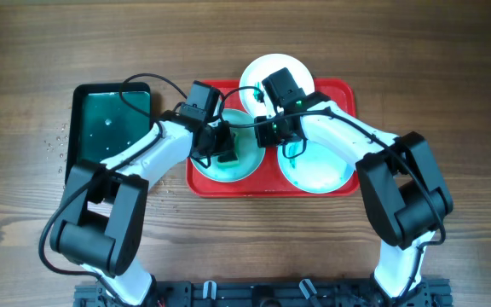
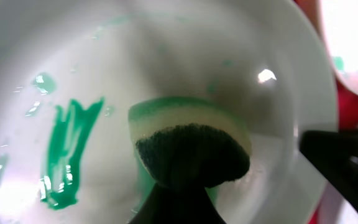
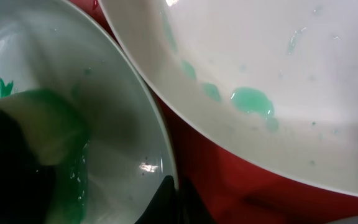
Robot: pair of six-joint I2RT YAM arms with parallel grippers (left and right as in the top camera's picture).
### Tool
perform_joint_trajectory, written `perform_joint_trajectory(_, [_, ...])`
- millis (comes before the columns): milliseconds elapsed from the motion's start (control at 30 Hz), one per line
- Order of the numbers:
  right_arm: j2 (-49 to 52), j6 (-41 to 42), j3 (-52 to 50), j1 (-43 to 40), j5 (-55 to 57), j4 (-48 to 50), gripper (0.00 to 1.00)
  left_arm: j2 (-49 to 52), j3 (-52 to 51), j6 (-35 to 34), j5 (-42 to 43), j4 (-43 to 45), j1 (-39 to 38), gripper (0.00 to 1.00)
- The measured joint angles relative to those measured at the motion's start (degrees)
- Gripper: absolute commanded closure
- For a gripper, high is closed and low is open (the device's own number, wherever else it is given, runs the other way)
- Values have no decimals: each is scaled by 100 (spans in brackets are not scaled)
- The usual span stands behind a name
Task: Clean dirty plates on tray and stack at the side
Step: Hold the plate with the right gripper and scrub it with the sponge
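The red tray (image 1: 348, 94) holds three plates. My left gripper (image 1: 226, 152) is shut on a sponge (image 2: 188, 134) with a yellow-green body and dark scrub face, and presses it onto the left turquoise plate (image 1: 244, 169). A green smear (image 2: 67, 155) lies on that plate left of the sponge. My right gripper (image 1: 273, 135) is shut on the same plate's right rim (image 3: 166, 168), one finger inside and one outside (image 3: 174, 194). The white plate (image 1: 271, 70) sits at the tray's back and shows pale green blobs (image 3: 252, 99). The second turquoise plate (image 1: 322, 170) lies at the tray's right.
A dark green black-rimmed tray (image 1: 109, 119) holding liquid stands left of the red tray. Water drops (image 1: 58, 141) dot the wooden table beside it. My right gripper's finger shows at the right edge of the left wrist view (image 2: 347, 162). Red tray floor (image 3: 241, 174) shows between the plates.
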Motion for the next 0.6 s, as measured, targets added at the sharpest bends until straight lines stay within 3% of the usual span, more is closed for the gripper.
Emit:
perform_joint_trajectory(400, [4, 0, 0, 4, 0, 2, 95, -380, -11, 2, -2201, -295, -24, 96])
perform_joint_trajectory(500, [4, 0, 0, 4, 0, 4, 95, -686, -24, 2, -2310, -247, -20, 96])
perform_joint_trajectory(600, [7, 0, 0, 4, 0, 11, 95, -874, -24, 2, -1814, 50, 9, 96])
